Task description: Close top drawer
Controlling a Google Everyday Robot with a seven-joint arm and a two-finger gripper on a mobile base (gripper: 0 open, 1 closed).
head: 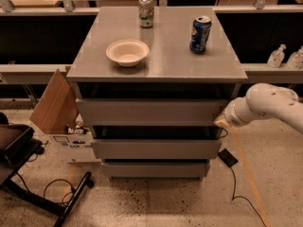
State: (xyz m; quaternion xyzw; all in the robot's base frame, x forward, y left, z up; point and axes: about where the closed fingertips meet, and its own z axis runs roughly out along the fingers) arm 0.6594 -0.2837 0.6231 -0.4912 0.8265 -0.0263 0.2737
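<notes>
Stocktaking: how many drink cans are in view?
2: silver can rear centre of cabinet top, blue can right of it. The tool is at the right end of the top drawer.

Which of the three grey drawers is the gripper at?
The top drawer, uppermost and widest-looking; the gripper sits at its right end as pictured. The middle drawer and bottom drawer lie below the gripper.

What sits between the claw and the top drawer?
Nothing, going by the camera view: the claw is right at the right end of the top drawer, with no object between them.
</notes>
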